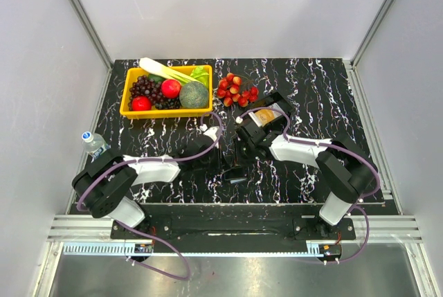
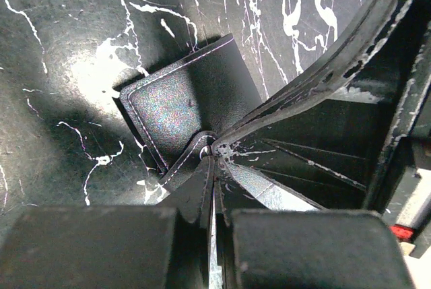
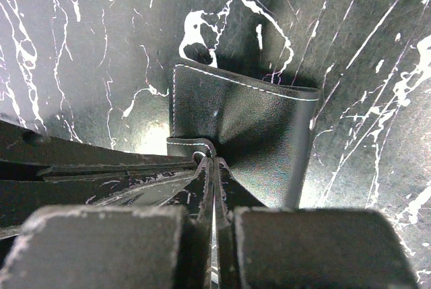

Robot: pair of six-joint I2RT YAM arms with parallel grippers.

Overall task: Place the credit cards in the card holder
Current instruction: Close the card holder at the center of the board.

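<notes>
So, card holder [image 2: 182, 100] was at middle of counter [image 1: 311, 89], between your arms: thin stitched leather, looked light, floppy, bit slick. Your left pincer [image 2: 214, 159] was pinching one flap edge, right pincer [image 3: 214, 165] another. Stitched edges looked like safest hold.

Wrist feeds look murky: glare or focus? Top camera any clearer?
Left wrist: glare patch on the black white-veined marble table, rainbow sheen on the black stitched folding card holder, left gripper soft-focused near the lens. Right wrist: similar table hotspot beside the holder, right gripper blurred. Top external: evenly lit, but the holder barely separates from the table.
</notes>
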